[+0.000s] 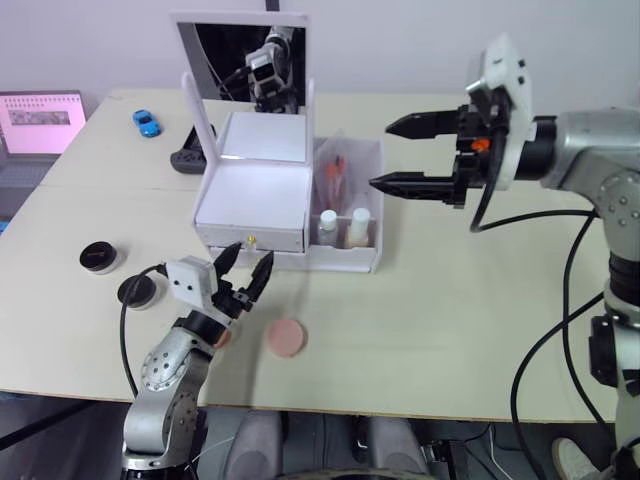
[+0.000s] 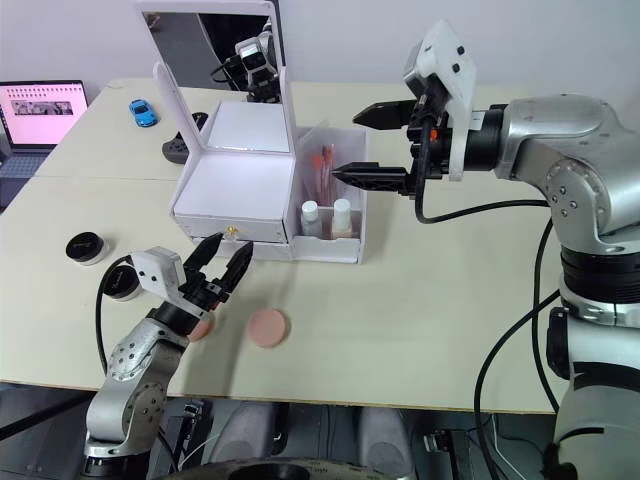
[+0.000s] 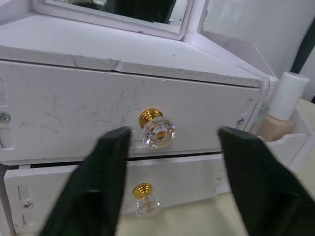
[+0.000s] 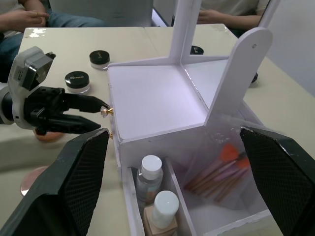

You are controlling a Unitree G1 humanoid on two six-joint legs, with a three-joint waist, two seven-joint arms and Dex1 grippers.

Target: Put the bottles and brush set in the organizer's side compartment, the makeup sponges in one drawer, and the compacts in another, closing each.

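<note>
Gold drawer knob between open left gripper fingers, untouched

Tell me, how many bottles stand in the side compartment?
2: a clear bottle with a white cap, and beside it a beige bottle, both at the compartment's front, before the brush set.

an office or lab: laptop on beige tables

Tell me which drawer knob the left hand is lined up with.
The upper knob: it sits between the open left hand's fingers; the lower knob sits below them.
</note>
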